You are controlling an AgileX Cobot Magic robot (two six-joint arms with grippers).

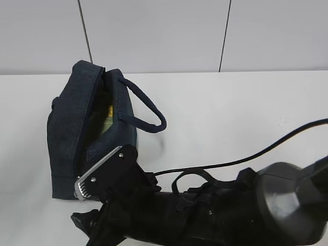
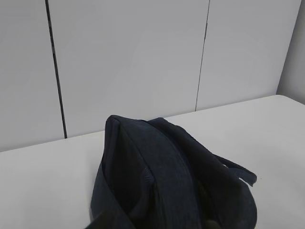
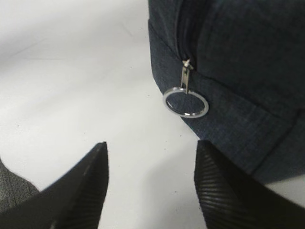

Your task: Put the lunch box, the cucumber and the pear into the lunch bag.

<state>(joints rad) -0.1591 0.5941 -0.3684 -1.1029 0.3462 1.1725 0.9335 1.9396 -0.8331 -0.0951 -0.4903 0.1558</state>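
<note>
Lunch box (image 1: 106, 122) inside lunch bag (image 1: 69, 138)

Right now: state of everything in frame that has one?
lunch bag: upright on the table, top gaping open
zipper ring pull: hanging free at the bag's end, ungripped
lunch box: inside the bag, only partly visible
right gripper: open, short of the ring

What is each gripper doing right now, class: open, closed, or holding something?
Left gripper: not in view, cannot be told.
Right gripper: open, empty, just short of the bag's zipper ring.
</note>
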